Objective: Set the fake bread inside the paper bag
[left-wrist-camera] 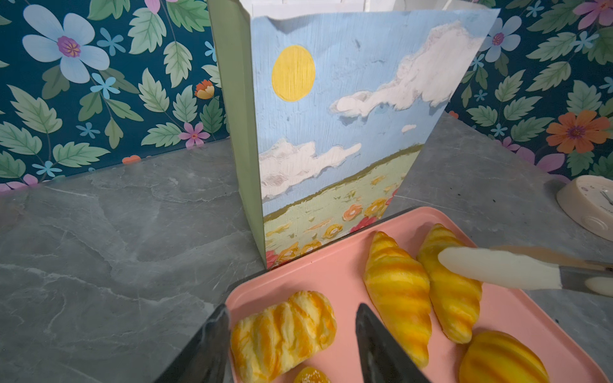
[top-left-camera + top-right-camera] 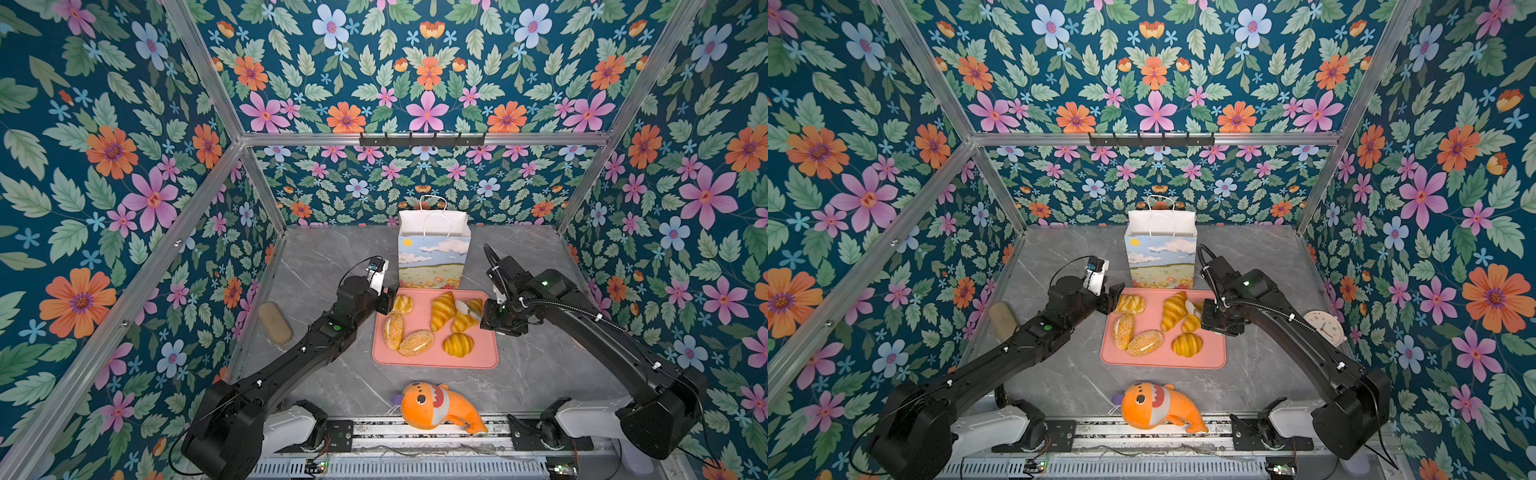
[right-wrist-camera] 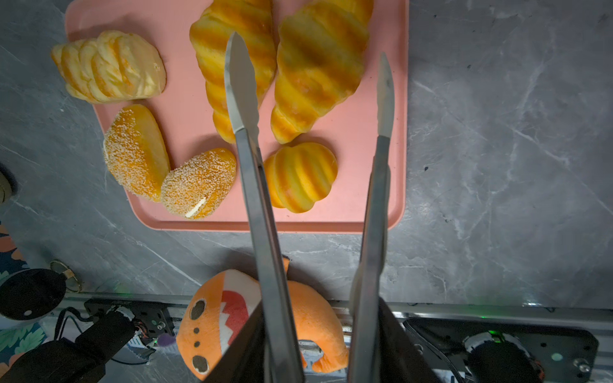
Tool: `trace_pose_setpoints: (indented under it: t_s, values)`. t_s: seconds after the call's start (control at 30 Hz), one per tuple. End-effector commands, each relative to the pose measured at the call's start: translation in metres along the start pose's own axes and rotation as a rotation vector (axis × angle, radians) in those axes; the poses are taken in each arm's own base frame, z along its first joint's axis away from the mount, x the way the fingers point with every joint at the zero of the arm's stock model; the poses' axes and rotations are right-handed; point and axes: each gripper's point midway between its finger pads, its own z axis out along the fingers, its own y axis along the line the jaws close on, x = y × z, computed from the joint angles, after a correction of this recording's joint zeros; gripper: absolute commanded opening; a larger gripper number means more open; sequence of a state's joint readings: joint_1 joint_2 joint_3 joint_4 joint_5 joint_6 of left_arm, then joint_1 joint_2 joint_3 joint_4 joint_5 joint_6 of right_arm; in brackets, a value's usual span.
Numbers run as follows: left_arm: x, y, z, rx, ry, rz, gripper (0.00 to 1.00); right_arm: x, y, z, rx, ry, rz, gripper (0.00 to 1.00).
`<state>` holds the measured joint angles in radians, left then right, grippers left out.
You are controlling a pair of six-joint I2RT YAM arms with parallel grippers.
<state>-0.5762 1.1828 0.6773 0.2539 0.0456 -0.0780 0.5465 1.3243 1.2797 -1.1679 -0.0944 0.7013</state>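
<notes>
Just above glossy ridged croissants (image 3: 318, 66) hang slim metal tongs (image 3: 258, 199).

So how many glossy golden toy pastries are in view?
6 on the pink tray: braided bun far left, two sesame rolls near left, two long croissants far middle, short croissant near right. White paper bag's inside bottom is hidden.

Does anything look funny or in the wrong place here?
Yes. The plush fish lies partly on the metal rail at the front edge.
</notes>
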Motion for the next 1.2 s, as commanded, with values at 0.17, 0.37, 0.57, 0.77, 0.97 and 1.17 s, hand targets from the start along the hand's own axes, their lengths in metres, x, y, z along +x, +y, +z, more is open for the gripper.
trace_pose_setpoints:
  t_s: [0.17, 0.37, 0.57, 0.77, 0.97, 1.17]
  values:
    - [-0.004, -0.003, 0.000, 0.017, -0.021, -0.005, 0.61, -0.007, -0.006, 0.005, 0.053, -0.022, 0.018, 0.48]
    - [-0.002, -0.003, 0.000, 0.019, -0.021, -0.006, 0.61, -0.009, -0.006, 0.011, 0.061, -0.018, 0.023, 0.49]
    - [0.001, -0.003, 0.002, 0.022, -0.017, -0.008, 0.61, -0.012, -0.005, 0.017, 0.069, -0.010, 0.026, 0.50]
    - [0.003, -0.003, 0.001, 0.022, -0.015, -0.010, 0.60, -0.014, -0.002, 0.020, 0.060, -0.012, 0.031, 0.50]
    - [0.004, -0.003, 0.001, 0.022, -0.015, -0.013, 0.60, -0.016, -0.001, 0.023, 0.064, -0.014, 0.033, 0.46]
    - [0.005, -0.003, 0.001, 0.023, -0.017, -0.012, 0.60, -0.018, 0.001, 0.024, 0.061, -0.011, 0.039, 0.43]
